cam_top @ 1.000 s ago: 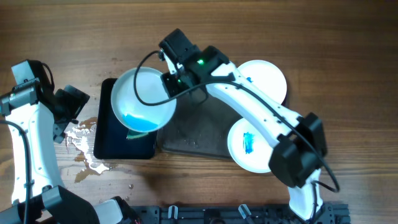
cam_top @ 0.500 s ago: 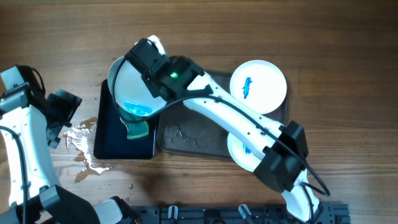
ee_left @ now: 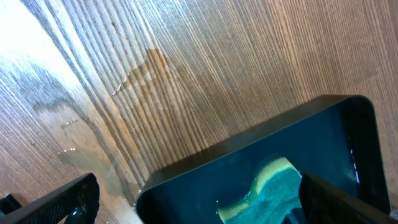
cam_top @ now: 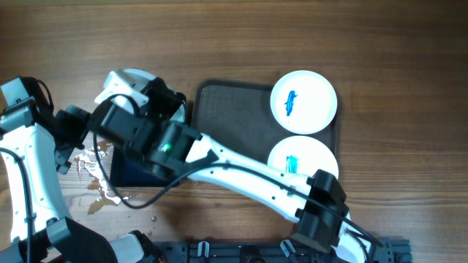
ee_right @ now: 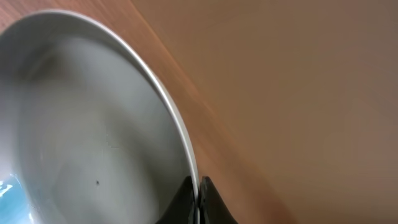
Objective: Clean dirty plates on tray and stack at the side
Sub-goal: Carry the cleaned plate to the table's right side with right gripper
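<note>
My right gripper [ee_right: 198, 190] is shut on the rim of a white plate [ee_right: 93, 124] and holds it at the left, over the far end of the black tray; overhead the plate [cam_top: 124, 82] is mostly hidden by the arm. A trace of blue shows at its lower edge. Two white plates with blue dolphin pictures sit at the right end of the dark tray [cam_top: 234, 124]: one at the back [cam_top: 303, 101], one in front [cam_top: 303, 162]. My left gripper [ee_left: 199, 205] is open over the black tray's edge, near the sponge.
A glossy black tray [ee_left: 261, 174] holds a green sponge stained blue [ee_left: 270, 186]. Water is spilled on the wooden table left of it [cam_top: 95, 172]. The right arm stretches across the table's front middle [cam_top: 241, 172].
My right gripper has carried the plate leftward, from above the black tray toward the table's left side. The sponge is now covered overhead by the arm. The left arm has barely moved.
</note>
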